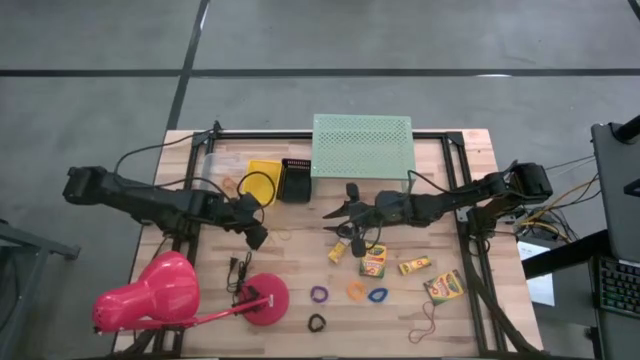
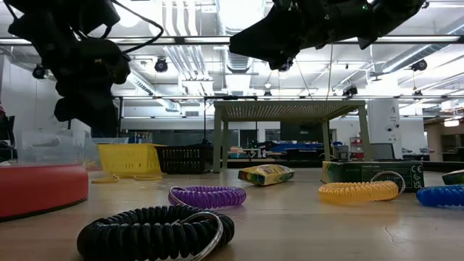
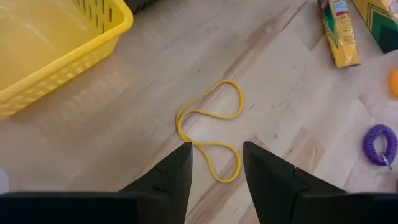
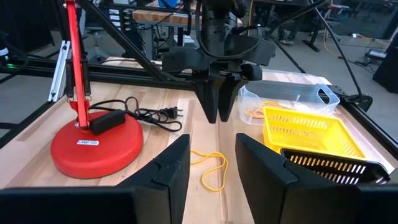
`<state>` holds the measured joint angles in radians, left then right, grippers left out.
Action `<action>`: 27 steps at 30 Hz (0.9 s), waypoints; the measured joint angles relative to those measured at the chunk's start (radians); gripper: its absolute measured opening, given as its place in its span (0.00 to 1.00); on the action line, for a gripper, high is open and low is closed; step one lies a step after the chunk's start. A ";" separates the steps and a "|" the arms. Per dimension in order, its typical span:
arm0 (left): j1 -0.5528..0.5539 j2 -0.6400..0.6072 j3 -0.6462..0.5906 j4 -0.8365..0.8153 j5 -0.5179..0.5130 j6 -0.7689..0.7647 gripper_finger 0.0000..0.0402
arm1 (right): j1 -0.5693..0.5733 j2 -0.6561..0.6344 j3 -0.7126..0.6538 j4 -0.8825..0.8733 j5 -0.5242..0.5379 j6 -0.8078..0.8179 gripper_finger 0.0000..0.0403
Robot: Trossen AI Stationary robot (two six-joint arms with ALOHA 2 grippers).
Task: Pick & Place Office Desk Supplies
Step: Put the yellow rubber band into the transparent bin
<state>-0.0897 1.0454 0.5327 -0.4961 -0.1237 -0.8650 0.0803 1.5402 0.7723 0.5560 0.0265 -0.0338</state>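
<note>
A thin yellow rubber band [image 3: 208, 127] lies flat on the wooden table, looped in a figure eight. My left gripper [image 3: 216, 149] hovers open just above its near loop, pointing steeply down, and touches nothing. My right gripper [image 4: 211, 140] hangs open and nearly level over the table's middle [image 1: 338, 225], facing the left gripper [image 4: 217, 99]. Crayon boxes [image 1: 373, 260] [image 1: 415, 265] [image 1: 444, 286] lie flat near the front right. Purple [image 1: 319, 294], orange [image 1: 355, 291], blue [image 1: 377, 295] and black [image 1: 316, 323] ring loops lie near the front edge.
A yellow basket [image 1: 262, 172], a black basket [image 1: 296, 178] and a clear container [image 4: 286, 99] stand at the back left. The mint-green perforated shelf [image 1: 362, 146] stands at the back. The pink lamp [image 1: 150, 295] with its round base [image 1: 267, 298] and cord occupies the front left.
</note>
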 joint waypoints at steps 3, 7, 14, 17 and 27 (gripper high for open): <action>0.000 0.000 0.000 0.000 -0.001 -0.009 0.37 | 0.000 0.000 0.000 0.000 0.000 0.000 0.30; 0.000 0.017 0.008 -0.003 -0.019 -0.031 0.37 | 0.000 0.000 0.000 0.000 0.000 0.000 0.30; 0.000 0.099 0.035 -0.043 -0.062 -0.137 0.37 | 0.000 0.000 0.000 0.000 0.000 0.000 0.30; 0.000 0.151 0.059 -0.060 -0.068 -0.182 0.37 | 0.000 0.000 0.000 0.000 0.000 0.000 0.31; 0.000 0.385 0.198 -0.074 -0.061 -0.145 0.37 | 0.000 0.000 0.000 0.000 0.000 0.000 0.31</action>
<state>-0.0898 1.4305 0.7311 -0.5697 -0.1842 -1.0100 0.0803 1.5402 0.7723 0.5560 0.0265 -0.0339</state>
